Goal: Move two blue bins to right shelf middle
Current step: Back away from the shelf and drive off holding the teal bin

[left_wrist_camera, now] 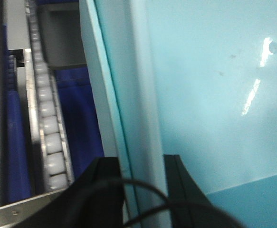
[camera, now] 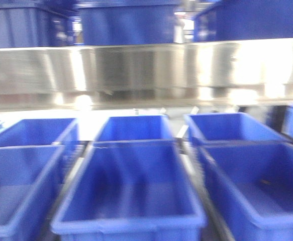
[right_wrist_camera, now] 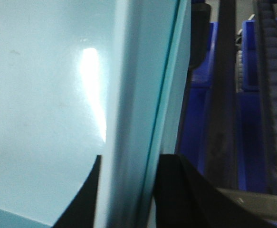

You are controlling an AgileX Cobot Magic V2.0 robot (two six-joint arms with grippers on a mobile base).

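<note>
Left gripper (left_wrist_camera: 138,160): clamped across rim of pale wall (left_wrist_camera: 143,95), likely a bin side. Right gripper (right_wrist_camera: 131,160): clamped likewise.
Handling: lift level, both sides together, clear of roller rail (left_wrist_camera: 45,109).
Bins (camera: 131,186): deep blue, open-topped, empty; rowed under steel beam (camera: 146,70).

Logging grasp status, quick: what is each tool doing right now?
Left tool: closed on a bin rim.
Right tool: closed on a bin rim.
</note>
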